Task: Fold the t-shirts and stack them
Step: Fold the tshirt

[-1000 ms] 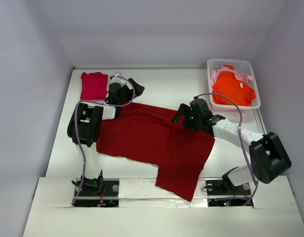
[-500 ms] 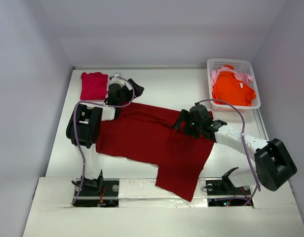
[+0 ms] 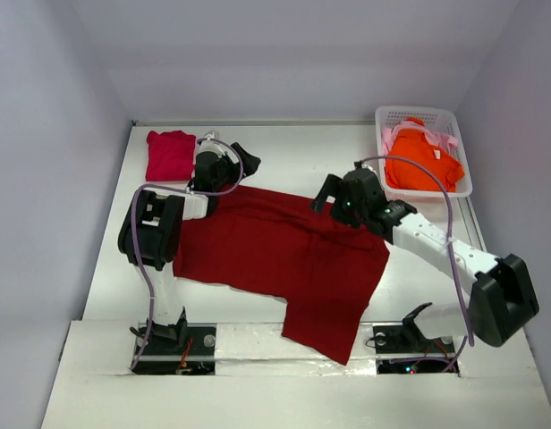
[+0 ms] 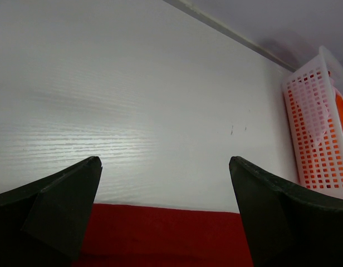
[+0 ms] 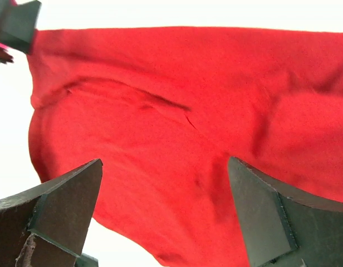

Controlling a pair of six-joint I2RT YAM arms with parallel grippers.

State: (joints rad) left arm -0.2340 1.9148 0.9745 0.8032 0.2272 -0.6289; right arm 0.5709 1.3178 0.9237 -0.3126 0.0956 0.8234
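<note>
**Item:** dark red t-shirt (image 3: pixel 267 250), folded in half lengthwise across the centre of the top view. One corner trails over the near edge of the surface (image 3: pixel 302 152) at lower centre. One fold shows in it already, and its outline has not altered over the last second.

**Right hand** (image 3: pixel 331 195): fingers wide apart, nothing between them. It dipped lower over the cloth, then drew back up to the shirt's upper right edge. Its own camera looks down on bare red cloth. Judged a repositioning, not a grasp.

**Left hand** (image 3: pixel 242 161): fingers wide apart, empty, unmoved at the shirt's upper left edge.

**Crimson-pink t-shirt** (image 3: pixel 170 154): folded, upper left of the frame, alone there.

**Orange t-shirt** (image 3: pixel 423 161) and **pale pink t-shirt** (image 3: pixel 388 137): both in the basket (image 3: pixel 419 113), upper right.

**Standing:** one of four looks done. The large shirt lies flat and free — its next fold is likely next, with each hand taking an upper corner.
</note>
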